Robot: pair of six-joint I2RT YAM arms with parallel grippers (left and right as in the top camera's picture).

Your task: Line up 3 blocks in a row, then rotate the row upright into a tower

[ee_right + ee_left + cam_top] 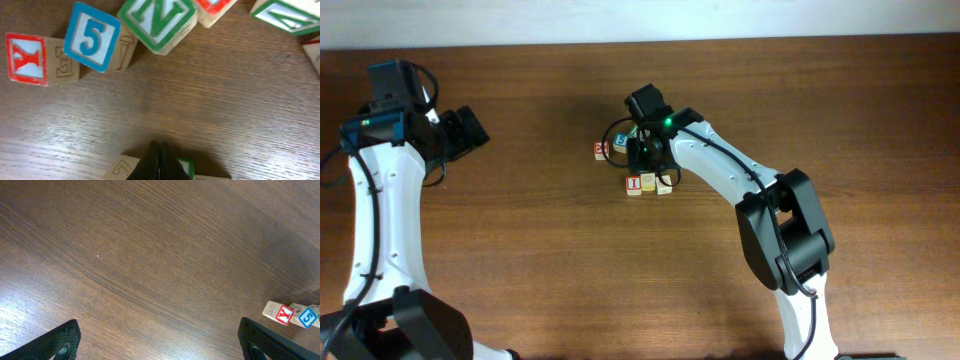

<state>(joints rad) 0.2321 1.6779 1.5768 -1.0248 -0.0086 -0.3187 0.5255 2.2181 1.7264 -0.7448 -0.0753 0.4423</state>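
Two fingers [152, 161] of your right gripper [160, 147] were pressed flat together at the near edge of the wrist view, with nothing pinched between them. Right under them you had a green-edged block [186, 169], mostly hidden; whether the tips touched it could not be told. Past a strip of bare table [200, 100] an arc of cubes lay farther out. A red Y block [25, 58] and a blue 5 block [91, 36] sat side by side. Next came a green N block [157, 20] turned at an angle to them, and a second green-lettered block [287, 15] lay at the far right.

From overhead, the row of three blocks [648, 183] sat near the table's middle, on your side of the right gripper [645, 152] and just beside it. Each one was a cube, so the only long axis was the row itself, which ran left to right. The red I block [634, 185] was at the left end with its letter face up, then the middle tan block [648, 181] and the end tan block [664, 186], all close together. The gripper's body covered some of the cubes behind the row.

Farthest off, your left gripper [470, 128] hung over the table's left side, well apart from every block, with its fingers [62, 342] spread wide. Its camera caught only the Y block [285, 315], the 5 block [307, 316] and a bit of another block at the distant right edge.
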